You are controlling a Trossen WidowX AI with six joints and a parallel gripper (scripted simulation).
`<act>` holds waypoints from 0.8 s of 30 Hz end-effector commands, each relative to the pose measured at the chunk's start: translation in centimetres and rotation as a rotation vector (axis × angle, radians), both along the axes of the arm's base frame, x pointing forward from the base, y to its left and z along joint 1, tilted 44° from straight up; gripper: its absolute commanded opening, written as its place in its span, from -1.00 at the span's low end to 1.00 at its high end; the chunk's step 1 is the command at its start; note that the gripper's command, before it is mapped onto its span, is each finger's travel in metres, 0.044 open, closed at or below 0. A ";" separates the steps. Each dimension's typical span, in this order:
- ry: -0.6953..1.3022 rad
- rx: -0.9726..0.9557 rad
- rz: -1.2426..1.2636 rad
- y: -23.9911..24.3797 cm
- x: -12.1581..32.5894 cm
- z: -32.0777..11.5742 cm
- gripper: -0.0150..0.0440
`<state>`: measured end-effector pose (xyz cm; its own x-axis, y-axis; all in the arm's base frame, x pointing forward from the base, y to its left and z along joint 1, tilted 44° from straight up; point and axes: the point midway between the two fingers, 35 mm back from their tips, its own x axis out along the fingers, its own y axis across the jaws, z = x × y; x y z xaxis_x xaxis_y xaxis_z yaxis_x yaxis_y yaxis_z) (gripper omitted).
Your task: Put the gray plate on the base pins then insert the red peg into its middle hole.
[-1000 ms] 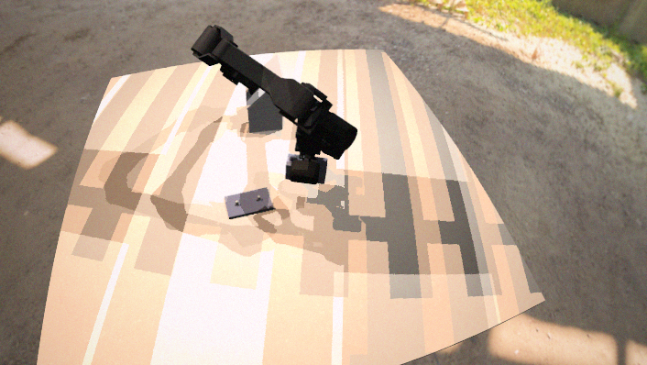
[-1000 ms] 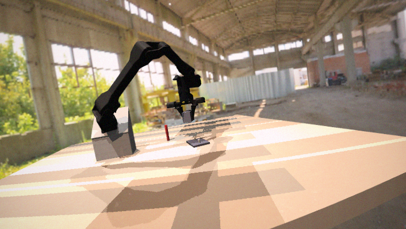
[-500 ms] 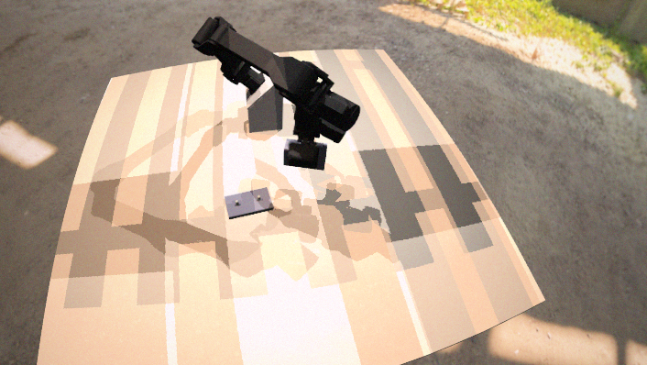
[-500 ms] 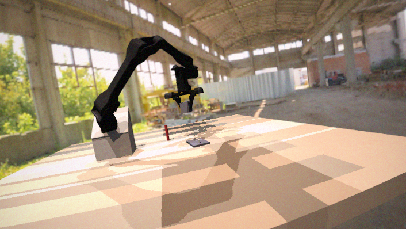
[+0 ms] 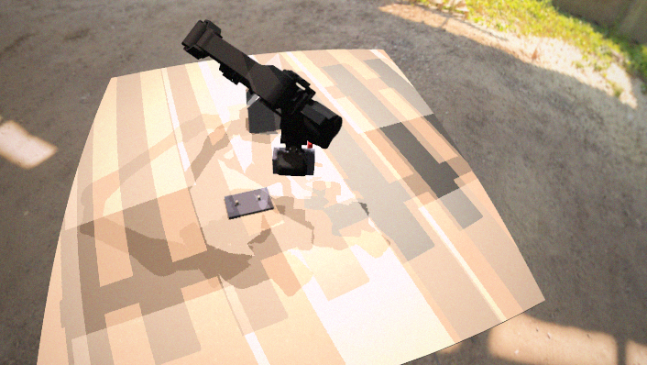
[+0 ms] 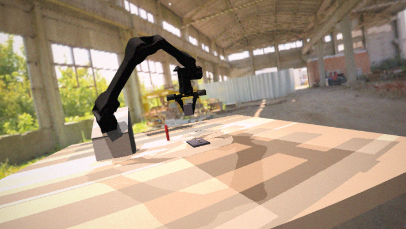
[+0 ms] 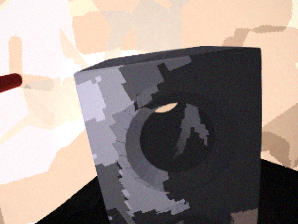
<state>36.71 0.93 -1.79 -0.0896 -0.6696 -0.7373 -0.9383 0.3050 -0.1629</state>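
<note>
The gray plate (image 6: 188,110) (image 7: 235,95) is held high above the table by my gripper (image 6: 188,108), which is shut on it. In the wrist view the plate's broad face, with a large round hole, fills the middle. In the top view the gripper body hides the plate. The base (image 5: 249,208) (image 6: 193,143) lies flat on the table with two short pins standing up from it. The plate is well above it, a little to its left in the exterior view. The red peg (image 5: 310,145) (image 6: 167,133) (image 7: 9,83) stands upright on the table, mostly hidden behind the gripper in the top view.
The arm's gray mounting block (image 5: 262,118) (image 6: 113,147) stands behind the peg and base in the top view, at the left in the exterior view. The table (image 5: 389,293) (image 6: 161,198) has a patchwork of colours and shadows across its top.
</note>
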 end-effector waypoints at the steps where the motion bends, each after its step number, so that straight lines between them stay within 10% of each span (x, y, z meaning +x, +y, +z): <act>1: 0.016 0.000 0.025 -1.1 0.1 0.4 -0.49; 24: 0.144 0.012 0.167 -8.2 -0.6 2.2 -0.49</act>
<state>36.25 -6.37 0.05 -0.0848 -0.6695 -0.7380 -0.9861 0.1626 -0.0342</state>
